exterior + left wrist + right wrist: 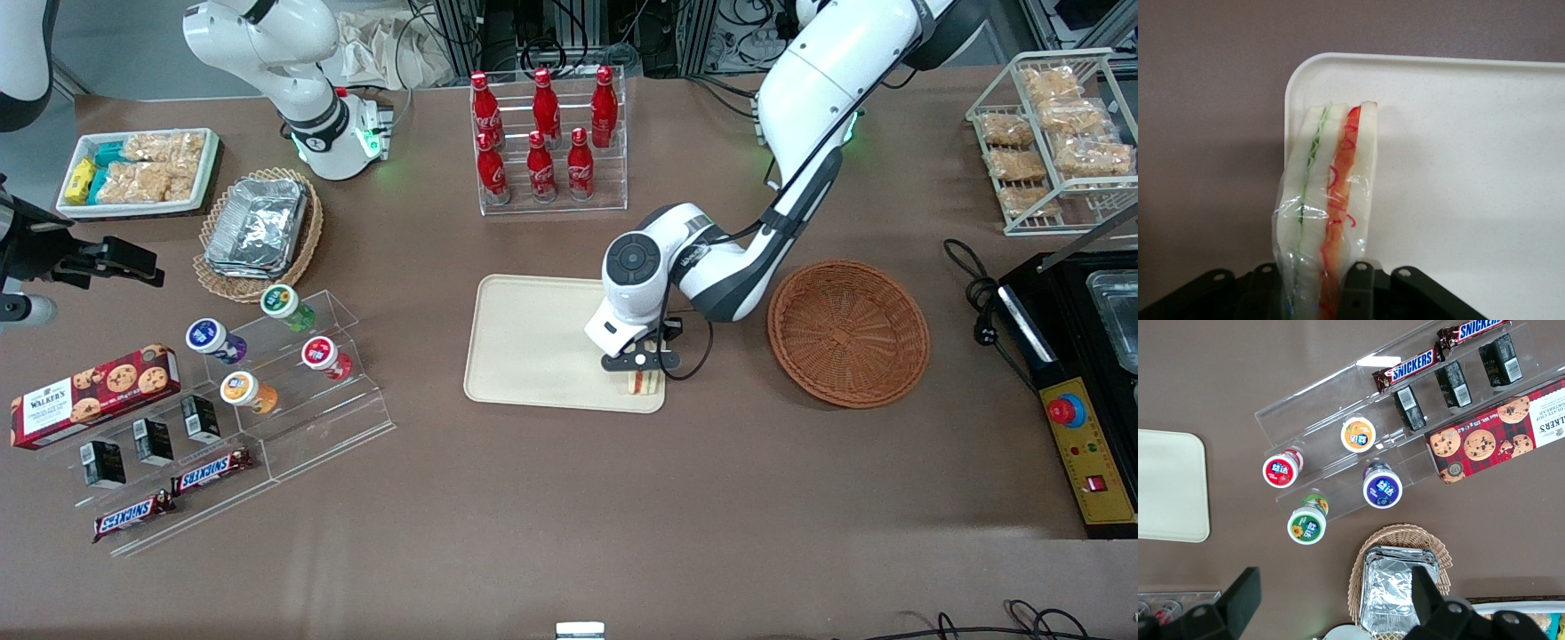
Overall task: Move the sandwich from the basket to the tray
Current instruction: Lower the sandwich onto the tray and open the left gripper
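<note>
One gripper (642, 382) clamps the plastic-wrapped sandwich (1328, 200) upright over the cream tray's (533, 342) corner nearest the wicker basket (849, 333); released there, it may topple off the rim.

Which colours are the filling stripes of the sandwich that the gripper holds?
The sandwich in the gripper has one green and one red-orange stripe, clearest in the left wrist view.

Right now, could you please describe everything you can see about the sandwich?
The sandwich is a wedge of pale white bread wrapped in clear plastic film. Its cut edge shows a red-orange filling stripe and a thinner green one. It stands on edge between the fingers of the left gripper, which is shut on it. It sits over the corner of the cream tray nearest the reddish-brown basket. Whether it already touches the tray cannot be told.
</note>
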Motion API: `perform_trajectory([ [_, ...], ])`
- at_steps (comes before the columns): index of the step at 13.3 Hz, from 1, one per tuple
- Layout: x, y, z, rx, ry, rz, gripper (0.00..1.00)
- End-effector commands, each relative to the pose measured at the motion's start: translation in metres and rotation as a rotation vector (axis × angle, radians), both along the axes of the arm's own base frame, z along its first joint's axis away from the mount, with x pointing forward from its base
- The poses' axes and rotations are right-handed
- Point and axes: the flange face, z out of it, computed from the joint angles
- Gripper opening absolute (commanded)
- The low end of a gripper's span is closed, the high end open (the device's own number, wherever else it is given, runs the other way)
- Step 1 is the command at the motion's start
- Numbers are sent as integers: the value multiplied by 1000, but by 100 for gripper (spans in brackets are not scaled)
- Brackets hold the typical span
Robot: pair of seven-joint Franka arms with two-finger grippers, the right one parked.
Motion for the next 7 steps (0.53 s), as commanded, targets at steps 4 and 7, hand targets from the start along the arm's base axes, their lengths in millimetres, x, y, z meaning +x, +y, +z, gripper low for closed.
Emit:
perform_trajectory([
  [4,15,0,20,-10,-52,26,100],
  [7,14,18,74,100,-25,46,100],
])
